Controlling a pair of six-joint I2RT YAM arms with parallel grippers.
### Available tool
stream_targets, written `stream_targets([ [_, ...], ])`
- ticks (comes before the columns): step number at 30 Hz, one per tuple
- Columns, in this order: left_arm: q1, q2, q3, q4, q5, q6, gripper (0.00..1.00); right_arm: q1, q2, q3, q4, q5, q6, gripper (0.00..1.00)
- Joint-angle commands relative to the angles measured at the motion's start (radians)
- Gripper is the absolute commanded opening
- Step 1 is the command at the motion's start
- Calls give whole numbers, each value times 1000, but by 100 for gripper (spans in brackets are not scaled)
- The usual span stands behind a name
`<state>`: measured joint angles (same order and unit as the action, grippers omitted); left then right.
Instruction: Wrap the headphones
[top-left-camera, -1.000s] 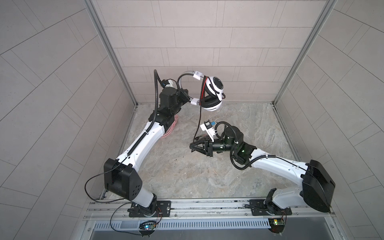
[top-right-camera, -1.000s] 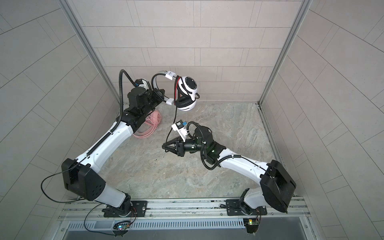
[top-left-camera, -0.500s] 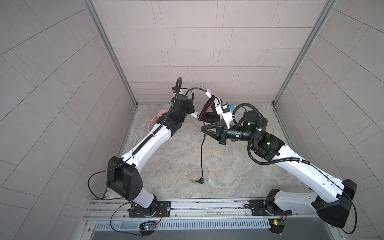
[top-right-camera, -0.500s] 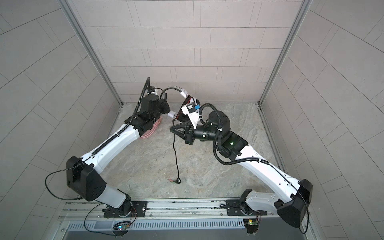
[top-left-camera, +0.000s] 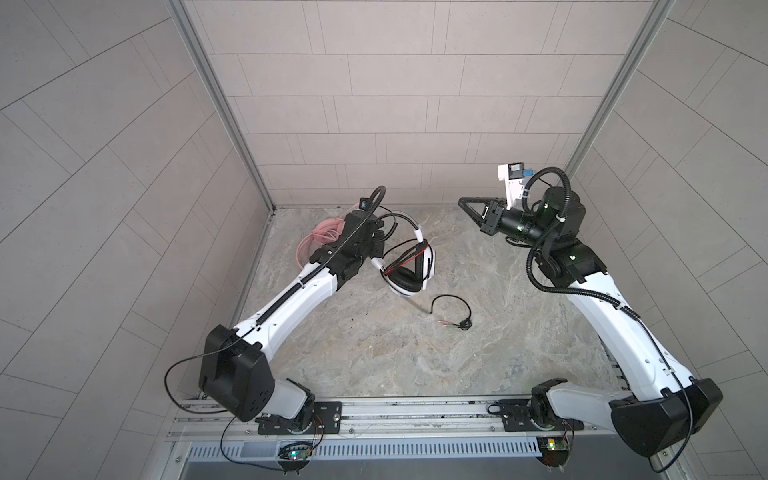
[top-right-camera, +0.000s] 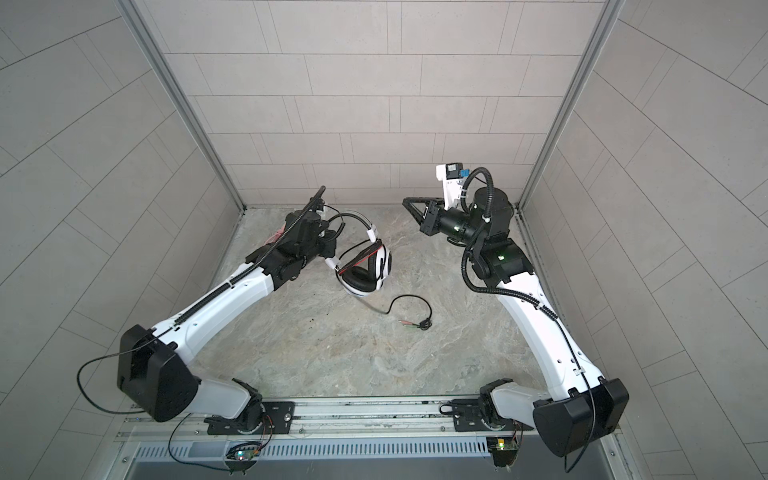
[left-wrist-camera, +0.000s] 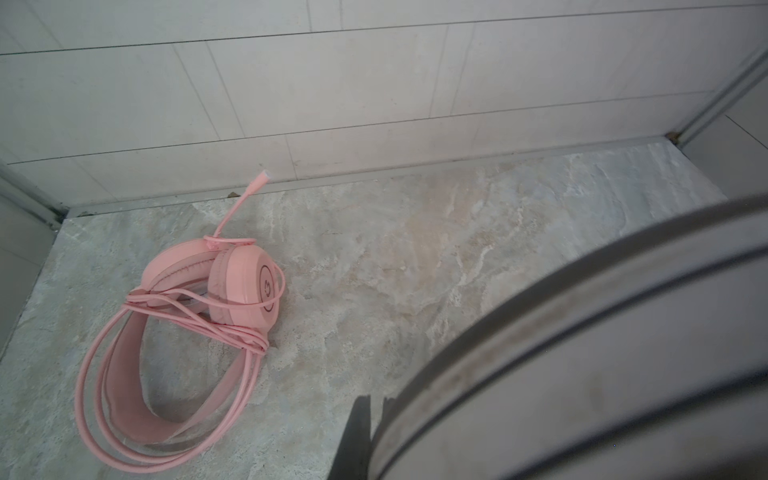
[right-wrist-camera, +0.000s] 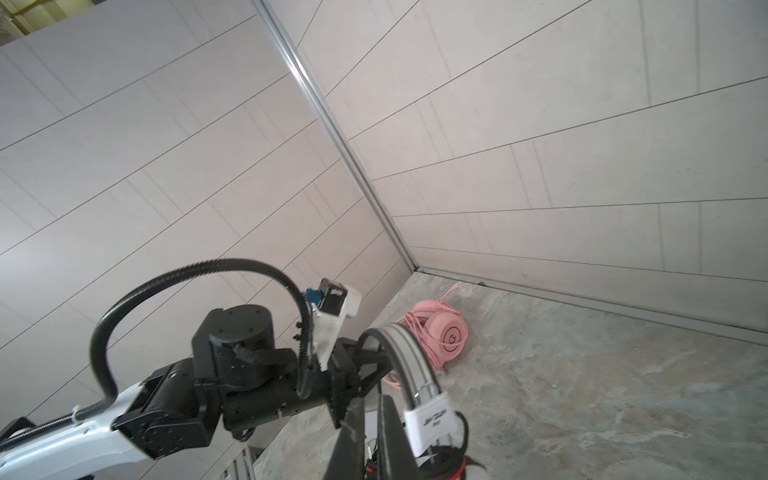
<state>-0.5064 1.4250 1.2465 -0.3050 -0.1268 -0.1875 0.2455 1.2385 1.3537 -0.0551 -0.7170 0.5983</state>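
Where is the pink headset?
In a top view the pink headset lies on the floor near the back-left corner, half hidden behind the left arm, left of the striped headset.

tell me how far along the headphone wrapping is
Done: the pink headset lies in the back corner with its pink cable coiled around it. In hand: the left gripper holds the white-and-black headset by its headband. Left: its black cable trails loose on the table; the right gripper is shut and empty.
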Motion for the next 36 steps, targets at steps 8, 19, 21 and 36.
stream_targets([
  [8, 25, -71, 65, -142, 180, 49, 0, -11, 61, -153, -203, 109, -205, 16],
  [19, 110, -112, 59, -5, 421, -125, 0, -11, 67, -466, -216, 286, -258, 48],
  [21, 128, -116, 68, -8, 439, -145, 0, 2, 62, -495, -270, 357, -264, 52],
  [36, 157, -103, 85, 43, 475, -220, 0, 170, 299, -462, -577, 693, -219, 60],
])
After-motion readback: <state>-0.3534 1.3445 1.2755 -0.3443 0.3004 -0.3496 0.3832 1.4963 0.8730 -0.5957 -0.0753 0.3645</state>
